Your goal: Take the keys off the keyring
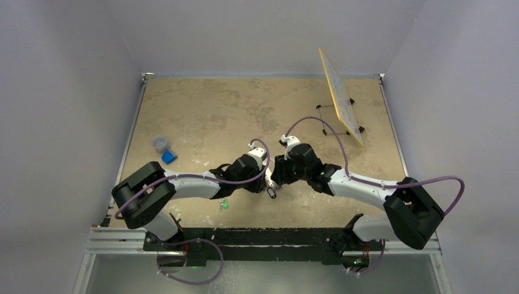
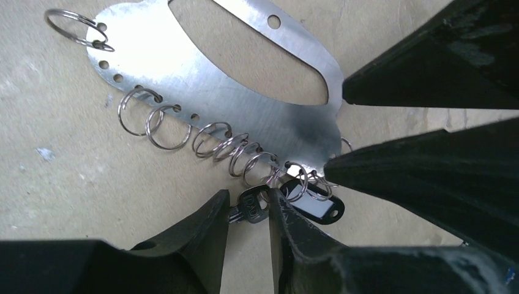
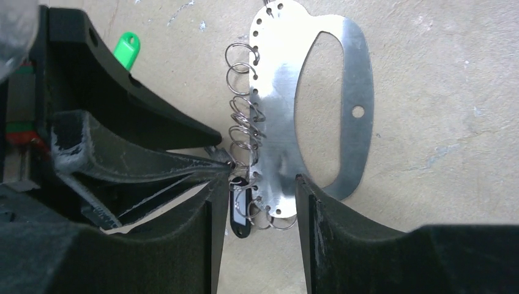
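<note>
**Key pinched, plate liable to slip**

We are watching the keyring (image 2: 245, 116), a flat brushed-steel plate with an oval cut-out, lying mid-frame on the counter (image 2: 61, 184). Our left end effector (image 2: 246, 197) is pinching the black-headed key (image 2: 252, 208) at lower centre. The right end effector (image 3: 260, 180) is straddling the plate's end, but it is not clamping yet. If we pull, we are risking the slick plate sliding or the springy split rings (image 2: 153, 119) snagging.

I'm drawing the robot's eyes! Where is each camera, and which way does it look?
Top external: high behind the robot, looking down at the table; left arm and right arm show.
Left wrist: on left arm, facing the keyring; left fingers below.
Right wrist: on right arm, facing the keyring; right fingers below.
Shared: both wrists see the keyring.
</note>
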